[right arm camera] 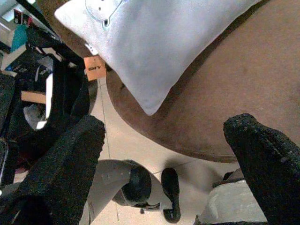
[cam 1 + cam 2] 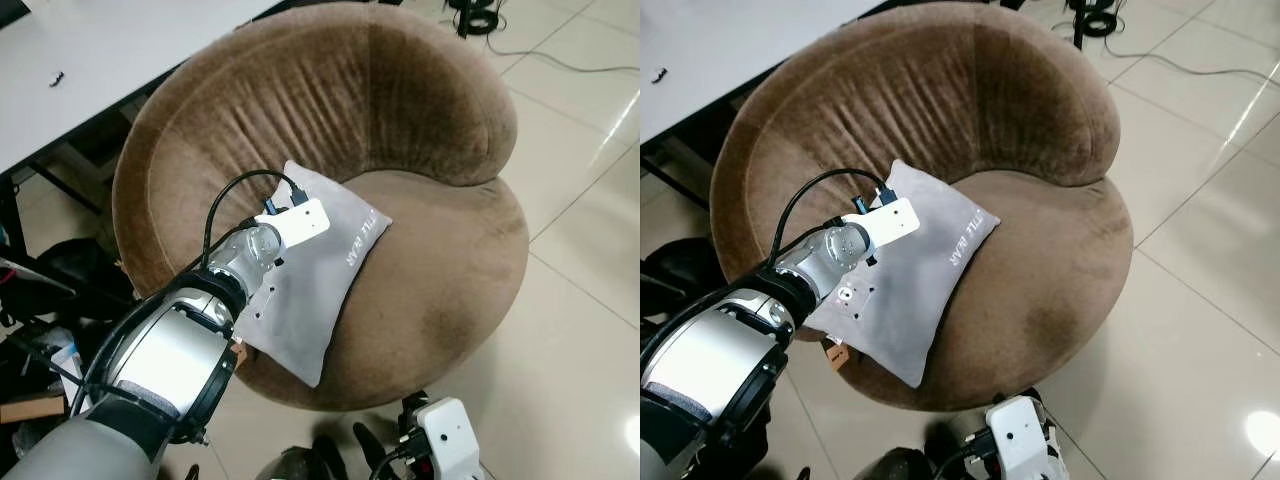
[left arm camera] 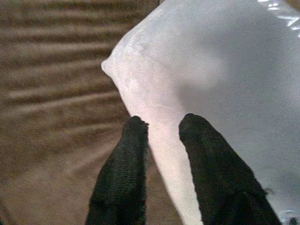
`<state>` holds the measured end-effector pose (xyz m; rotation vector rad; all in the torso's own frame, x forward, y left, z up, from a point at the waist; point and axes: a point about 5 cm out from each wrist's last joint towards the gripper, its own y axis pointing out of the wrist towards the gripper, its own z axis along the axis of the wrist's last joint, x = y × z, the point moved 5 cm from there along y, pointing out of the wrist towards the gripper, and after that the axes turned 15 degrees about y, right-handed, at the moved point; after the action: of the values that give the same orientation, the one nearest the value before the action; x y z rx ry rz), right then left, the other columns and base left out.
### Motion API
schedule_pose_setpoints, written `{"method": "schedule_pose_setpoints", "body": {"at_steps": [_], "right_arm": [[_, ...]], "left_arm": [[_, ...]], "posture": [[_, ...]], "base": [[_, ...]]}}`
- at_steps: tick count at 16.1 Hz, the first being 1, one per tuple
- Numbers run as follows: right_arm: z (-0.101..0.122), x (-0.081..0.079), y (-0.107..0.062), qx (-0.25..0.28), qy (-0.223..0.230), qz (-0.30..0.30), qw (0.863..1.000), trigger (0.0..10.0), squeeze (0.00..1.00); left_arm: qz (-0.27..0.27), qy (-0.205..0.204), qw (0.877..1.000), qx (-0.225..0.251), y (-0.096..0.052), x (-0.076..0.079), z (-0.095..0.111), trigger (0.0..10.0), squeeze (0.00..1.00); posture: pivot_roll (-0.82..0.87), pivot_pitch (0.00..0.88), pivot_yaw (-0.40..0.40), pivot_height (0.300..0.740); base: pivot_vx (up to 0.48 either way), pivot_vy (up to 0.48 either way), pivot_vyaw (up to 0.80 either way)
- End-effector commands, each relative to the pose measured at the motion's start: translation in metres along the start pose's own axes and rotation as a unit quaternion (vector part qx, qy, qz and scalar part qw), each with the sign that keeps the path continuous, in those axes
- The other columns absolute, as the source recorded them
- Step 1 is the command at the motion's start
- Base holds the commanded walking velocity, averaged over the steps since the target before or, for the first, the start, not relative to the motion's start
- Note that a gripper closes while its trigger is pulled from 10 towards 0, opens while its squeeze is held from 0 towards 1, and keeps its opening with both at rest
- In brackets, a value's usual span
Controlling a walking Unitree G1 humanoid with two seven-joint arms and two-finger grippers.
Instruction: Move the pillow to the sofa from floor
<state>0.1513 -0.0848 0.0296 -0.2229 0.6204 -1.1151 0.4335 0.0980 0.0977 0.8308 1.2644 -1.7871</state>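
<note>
Nearest the camera, the right end effector (image 1: 164, 154) is held low beside the front rim of the seat, above the pale glossy tiled floor (image 2: 580, 330); its 2 black fingers (image 1: 65, 164) are spread wide with nothing between them, which suggests that this arm is kept in reserve and out of the way of the work.

Just beyond, the silver left arm (image 2: 170, 350) is stretched forward over the seat. The left end effector (image 3: 161, 136) is seen in the left wrist view at the edge of the grey rectangular fabric pillow (image 2: 320, 280), near 1 of its corners. Its fingers (image 3: 206, 159) stand slightly parted, 1 on either side of the pillow's edge; whether the fabric is actually pinched between them cannot be told.

The pillow lies on the seat cushion of the round brown velvet tub sofa (image 2: 440, 300), with its nearest corner reaching out to the front rim and its far corner towards the backrest. An orange tag (image 1: 95, 68) hangs from the edge that overhangs the rim. The task is therefore judged to be almost complete, with only the release and withdrawal of the left arm remaining; a push further back may be wanted, since the overhanging corner could let the pillow slip.

Beyond the sofa, on the robot's left, a white worktop (image 2: 110, 50) is seen.
</note>
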Motion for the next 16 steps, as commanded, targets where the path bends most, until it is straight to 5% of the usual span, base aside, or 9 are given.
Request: {"method": "schedule_pose_setpoints", "body": {"at_steps": [1,2,5,7,8,13,16], "right_arm": [[-0.005,-0.007,0.002,-0.003,0.006,0.009,1.0,10.0,0.0],[-0.003,-0.007,0.006,0.001,0.005,0.011,1.0,10.0,0.0],[0.018,-0.002,0.03,0.031,-0.008,0.02,0.999,10.0,0.0],[0.061,0.006,0.062,0.077,-0.037,0.029,0.996,10.0,0.0],[0.075,0.007,0.072,0.089,-0.047,0.034,0.994,10.0,0.0],[0.113,0.011,0.125,0.1,-0.096,0.067,0.988,10.0,0.0],[0.128,0.009,0.145,0.107,-0.114,0.082,0.984,10.0,0.0]], "left_arm": [[-0.021,-0.049,0.998,-0.014,-0.001,0.012,-0.01,10.0,0.92],[-0.028,-0.084,0.996,-0.009,0.0,0.015,-0.007,10.0,0.0],[-0.041,-0.137,0.99,0.009,0.0,0.028,0.001,10.0,0.0],[-0.008,-0.293,0.954,0.056,0.0,0.013,0.013,10.0,0.0],[-0.001,-0.319,0.945,0.074,-0.001,0.007,0.015,10.0,0.0],[0.071,-0.368,0.916,0.141,-0.01,-0.029,0.018,10.0,0.0],[0.126,-0.383,0.903,0.149,-0.024,-0.032,0.005,10.0,0.0]], "posture": [[-0.39,0.284,0.262,0.74],[-0.39,0.278,0.262,0.74],[-0.35,0.16,0.261,0.74],[-0.3,0.048,0.243,0.74],[-0.29,0.027,0.239,0.74],[-0.16,0.0,0.166,0.74],[-0.09,0.0,0.106,0.74]], "base": [[0.0,0.0,0.0],[0.0,0.0,0.0],[0.0,0.0,0.0],[0.0,0.0,0.0],[0.0,0.0,0.0],[0.0,0.0,0.0],[0.0,0.0,0.0]]}}
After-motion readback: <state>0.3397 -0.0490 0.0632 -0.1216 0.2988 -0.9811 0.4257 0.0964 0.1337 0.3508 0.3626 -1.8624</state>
